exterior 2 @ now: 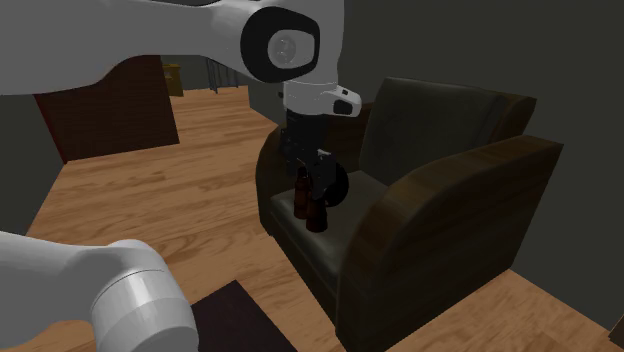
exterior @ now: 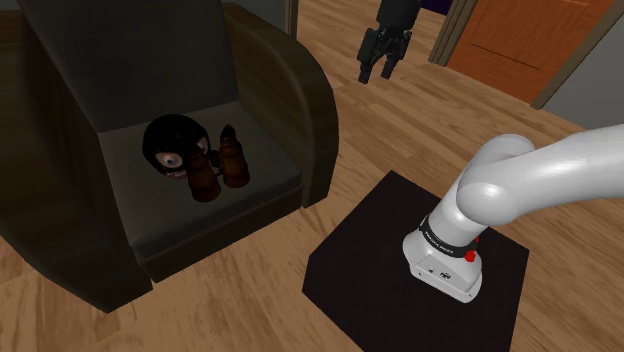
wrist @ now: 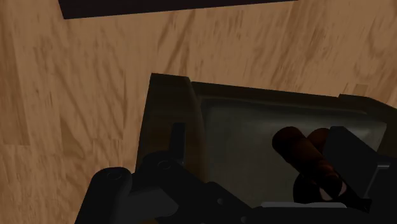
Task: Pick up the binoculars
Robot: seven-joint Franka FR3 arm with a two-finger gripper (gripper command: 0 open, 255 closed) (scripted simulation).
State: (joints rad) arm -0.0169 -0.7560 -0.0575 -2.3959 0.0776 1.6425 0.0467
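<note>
The binoculars (exterior: 222,165) are dark brown with two barrels. They rest on the grey seat cushion (exterior: 200,225) of a dark armchair, right beside a black round object (exterior: 170,145). My black gripper (exterior: 377,68) hangs open in the air over the wooden floor, outside the chair's arm and well away from the binoculars. In the second exterior view the gripper (exterior 2: 303,172) is in front of the chair, only lined up with the binoculars (exterior 2: 311,208). In the wrist view the binoculars (wrist: 304,153) lie on the cushion near one finger (wrist: 347,156), with nothing between the fingers.
The armchair's thick brown arms (exterior: 300,110) and tall back (exterior: 150,55) wall in the seat. The black round object with an eye touches the binoculars. The black stand (exterior: 380,270) is on the wood floor. An orange door (exterior: 540,35) is behind.
</note>
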